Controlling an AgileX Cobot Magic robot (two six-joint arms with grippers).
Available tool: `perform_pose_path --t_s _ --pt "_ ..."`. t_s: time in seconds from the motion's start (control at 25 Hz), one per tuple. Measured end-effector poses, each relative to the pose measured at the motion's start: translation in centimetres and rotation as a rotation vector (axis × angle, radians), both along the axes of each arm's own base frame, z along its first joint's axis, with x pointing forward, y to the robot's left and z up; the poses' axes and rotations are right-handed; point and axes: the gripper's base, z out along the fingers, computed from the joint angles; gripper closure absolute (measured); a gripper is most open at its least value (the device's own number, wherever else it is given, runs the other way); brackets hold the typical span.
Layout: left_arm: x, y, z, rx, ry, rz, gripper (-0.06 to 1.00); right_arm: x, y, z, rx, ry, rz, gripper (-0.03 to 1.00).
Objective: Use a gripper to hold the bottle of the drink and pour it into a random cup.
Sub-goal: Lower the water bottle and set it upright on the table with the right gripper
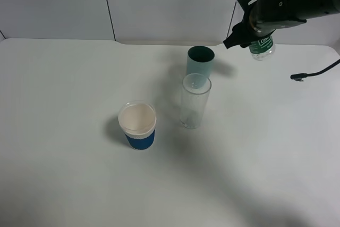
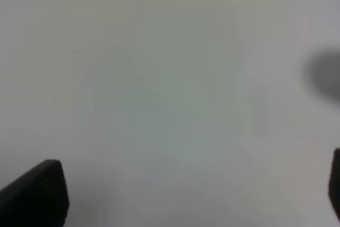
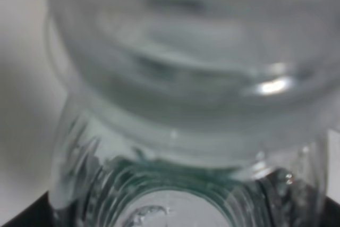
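Note:
My right gripper [image 1: 254, 34] is at the back right, raised above the table, shut on the bottle of the drink [image 1: 262, 47], whose green label and clear bottom stick out below the black jaws. The clear bottle [image 3: 186, 104] fills the right wrist view up close and blurred. The teal-green cup [image 1: 200, 62] stands upright on the table to the left of and below the bottle. My left gripper [image 2: 196, 195] shows only in the left wrist view, two black fingertips [image 2: 37, 192] wide apart over bare white table, holding nothing.
A clear glass tumbler [image 1: 194, 102] stands just in front of the teal cup. A blue-sleeved white paper cup [image 1: 138, 126] stands to the front left. A black cable [image 1: 313, 73] lies at the right edge of the white table [image 1: 69, 174].

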Motion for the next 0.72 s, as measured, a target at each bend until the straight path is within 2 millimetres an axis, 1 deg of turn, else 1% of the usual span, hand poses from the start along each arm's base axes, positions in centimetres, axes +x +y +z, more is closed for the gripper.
perform_pose_path --t_s 0.12,0.28,0.48,0.6,0.72 --pt "0.0 0.0 0.0 0.000 0.000 0.000 -0.05 0.0 -0.2 -0.2 0.030 0.052 0.052 0.40" --pt "0.0 0.0 0.0 0.000 0.000 0.000 -0.05 -0.2 -0.6 -0.1 0.028 0.112 0.127 0.40" --pt "0.0 0.0 0.0 0.001 0.000 0.000 -0.05 -0.2 -1.1 -0.5 0.045 0.177 0.189 0.40" --pt "0.0 0.0 0.0 0.001 0.000 0.000 -0.05 -0.3 -0.8 -0.6 0.048 0.196 0.264 0.40" --pt "0.0 0.0 0.0 0.001 0.000 0.000 -0.05 -0.6 -0.2 -0.2 0.063 0.174 0.354 0.40"
